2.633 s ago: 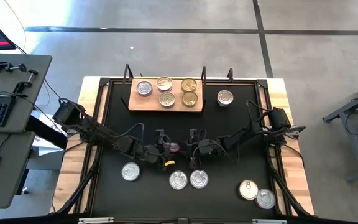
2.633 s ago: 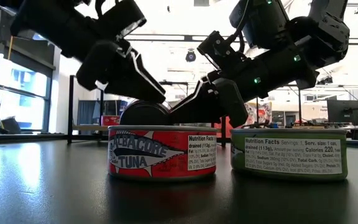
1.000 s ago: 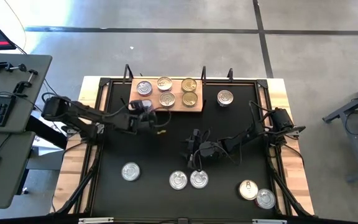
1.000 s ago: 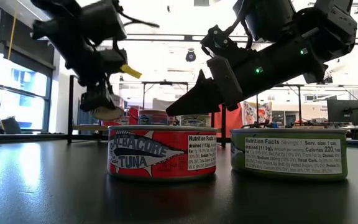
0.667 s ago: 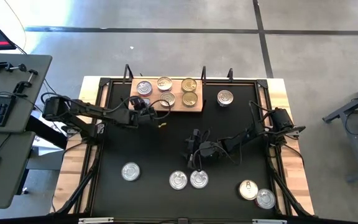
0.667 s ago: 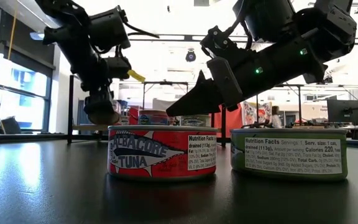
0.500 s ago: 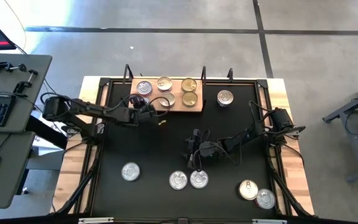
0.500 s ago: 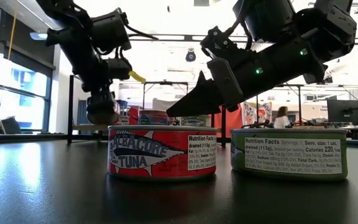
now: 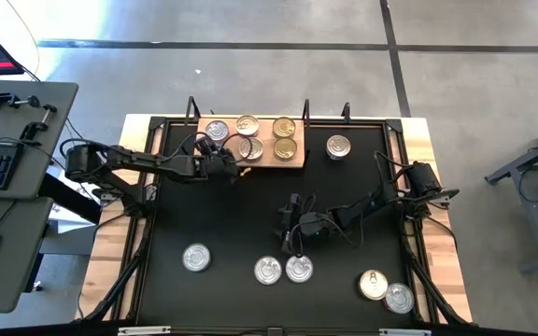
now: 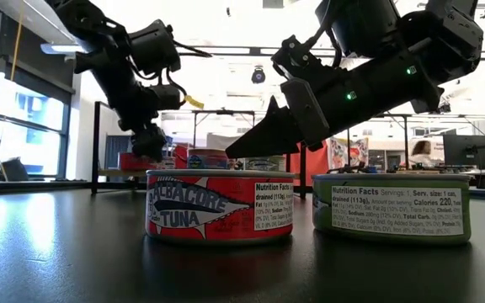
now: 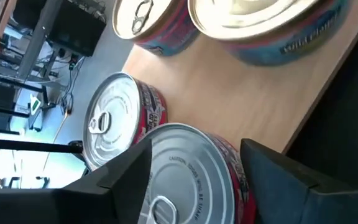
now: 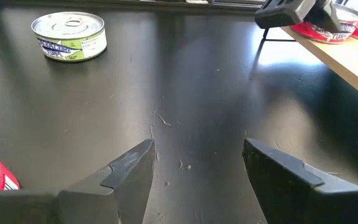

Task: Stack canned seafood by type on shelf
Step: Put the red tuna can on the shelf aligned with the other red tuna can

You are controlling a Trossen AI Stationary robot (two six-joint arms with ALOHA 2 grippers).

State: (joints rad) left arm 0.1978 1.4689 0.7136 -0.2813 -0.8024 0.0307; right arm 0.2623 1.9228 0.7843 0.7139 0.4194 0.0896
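- Left wrist view: the left gripper point(image 11: 196, 148) is at the near-left corner of the board point(image 11: 247, 87), its fingers spread apart on either side of a red-sided can point(image 11: 188, 177) and seemingly loose of it
- That can sits flat on the wood, just beside a second red-sided can point(image 11: 120, 118) farther back; I judge it was put there so the two like tins share one column
- Farther right on the board are two more pairs, each one behind the other: pale-topped cans point(image 9: 249, 136) in the middle and gold-topped cans point(image 9: 285, 137) on the right, so the board looks sorted into three columns by type
- The board holds six cans, all upright with lids up, none on top of another as far as I can tell
- The right gripper point(image 12: 197, 155) hovers over the bare middle of the black table point(image 9: 241, 219), fingers apart with nothing between them; it seems to be waiting clear of the left arm
- Not on the board: one can point(image 9: 339, 147) on the table just right of it, one point(image 9: 196, 257) near left, a close pair point(image 9: 283, 270) near the middle, and two point(image 9: 387, 291) at the near right
- Low view shows that near pair as a red tuna can point(image 10: 219, 206) and a green-labelled can point(image 10: 390, 209), so roughly half the cans remain to be sorted
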